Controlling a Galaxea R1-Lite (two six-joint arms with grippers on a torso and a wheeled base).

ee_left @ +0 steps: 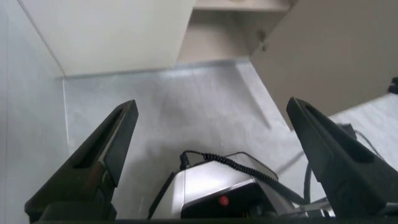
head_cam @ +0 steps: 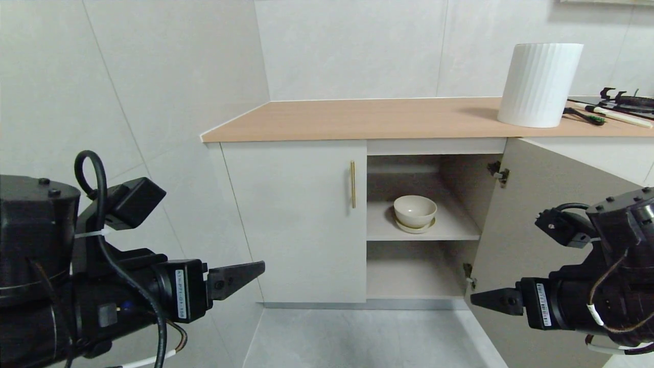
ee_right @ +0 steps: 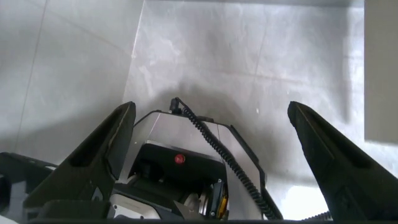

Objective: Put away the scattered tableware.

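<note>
bowl sits on a saucer on the cupboard's upper shelf in my head view, with the right door swung wide open under the worktop. my left claw and right claw hang low, well apart from the shelf. the right one is near the door.

left wrist view: fingers spread wide, nothing between them, bare floor beneath.

right wrist view: fingers equally wide, gripping nothing.

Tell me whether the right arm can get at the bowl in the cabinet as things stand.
Probably yes. The door stands open, the bowl sits on a saucer on the shelf with nothing in front, and the right gripper is open and empty.
</note>
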